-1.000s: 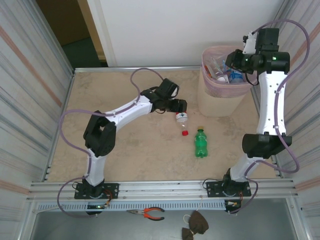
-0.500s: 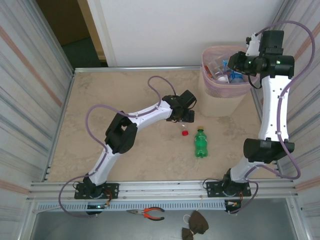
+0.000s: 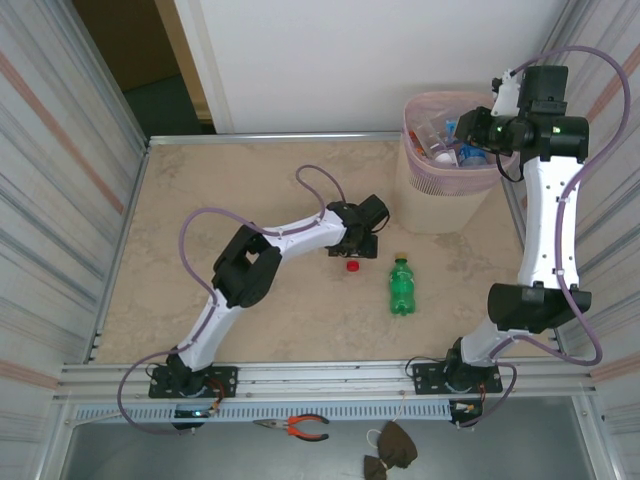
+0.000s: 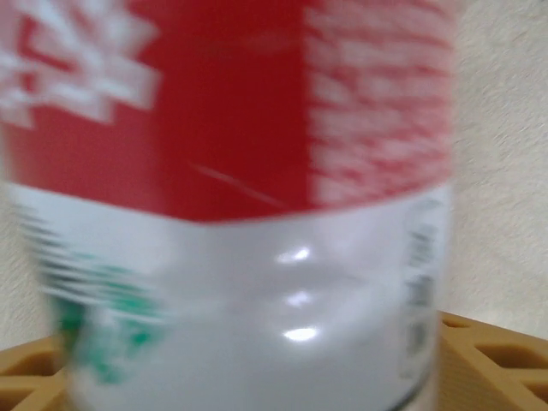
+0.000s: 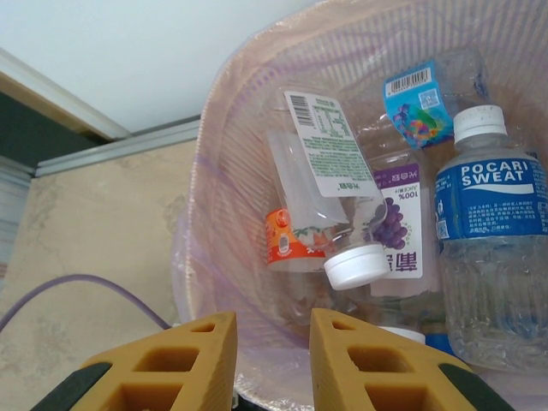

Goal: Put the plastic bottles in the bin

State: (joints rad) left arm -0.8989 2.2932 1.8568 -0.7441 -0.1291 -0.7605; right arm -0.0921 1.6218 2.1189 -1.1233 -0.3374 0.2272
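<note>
A clear bottle with a red label [image 4: 257, 171] lies mid-table, and in the left wrist view it is blurred. My left gripper [image 3: 362, 240] sits down over it with a tan fingertip against each side. Its red cap [image 3: 352, 266] pokes out toward the near edge. A green bottle [image 3: 401, 285] with an orange cap lies just to the right of it. The pink bin [image 3: 420, 190] stands at the far right with several bottles inside, among them a Pocari Sweat bottle [image 5: 492, 223]. My right gripper [image 3: 478, 128] hovers over the rim [image 5: 231, 171], partly open and holding nothing.
Orange-handled pliers [image 3: 300, 428] and a brown object [image 3: 390, 450] lie on the ledge in front of the arm bases. Corrugated walls close in both sides. Bare tabletop stretches to the left [image 3: 190, 190].
My left arm came down over the red-label bottle, and its cap slid a little left. The right arm rose slightly above the bin.
</note>
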